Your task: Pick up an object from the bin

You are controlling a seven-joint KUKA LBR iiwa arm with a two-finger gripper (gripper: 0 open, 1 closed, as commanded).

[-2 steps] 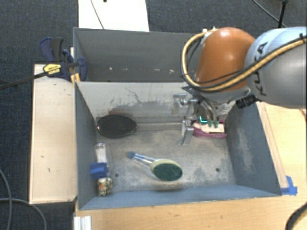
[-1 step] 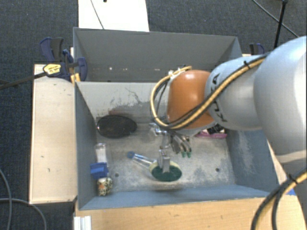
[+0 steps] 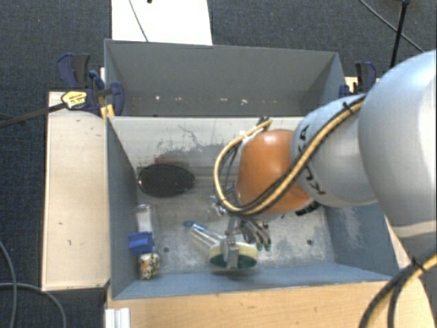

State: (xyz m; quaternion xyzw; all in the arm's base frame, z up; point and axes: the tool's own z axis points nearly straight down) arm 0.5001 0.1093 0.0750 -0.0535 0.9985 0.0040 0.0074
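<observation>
Right of the matte black oval disc, the claw sits over a green-and-cream round thing, open or closed I can't tell.

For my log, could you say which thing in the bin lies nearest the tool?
The green disc, directly under the tool; the tube, blue block and black oval lie farther left.

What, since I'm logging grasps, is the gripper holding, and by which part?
Cannot tell. The gripper is low over a green and cream round thing by the bin's front wall; whether it grips it is unclear.
</observation>
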